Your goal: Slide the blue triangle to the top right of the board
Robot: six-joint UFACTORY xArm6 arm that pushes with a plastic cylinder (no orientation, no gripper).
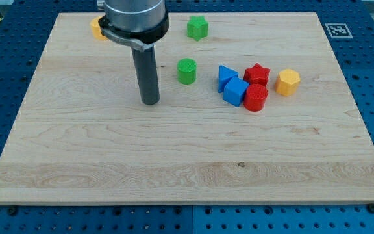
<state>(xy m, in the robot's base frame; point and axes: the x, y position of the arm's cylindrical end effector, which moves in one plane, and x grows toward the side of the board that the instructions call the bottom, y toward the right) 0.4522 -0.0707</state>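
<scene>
Camera view: the blue triangle point(225, 76) sits right of bench point(174, 175) centre, touching the blue cube point(236, 91) and just beside the red star point(258, 73), nowhere near the top right, so by my read nothing's done yet. The end effector is a plain rod, holding nothing; my tip point(150, 102) rests well left of the triangle, beyond the green cylinder point(186, 71). No containers visible.

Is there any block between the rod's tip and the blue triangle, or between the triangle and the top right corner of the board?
The green cylinder stands between my tip and the blue triangle. Toward the top right, the red star sits just off the triangle's right side.
</scene>
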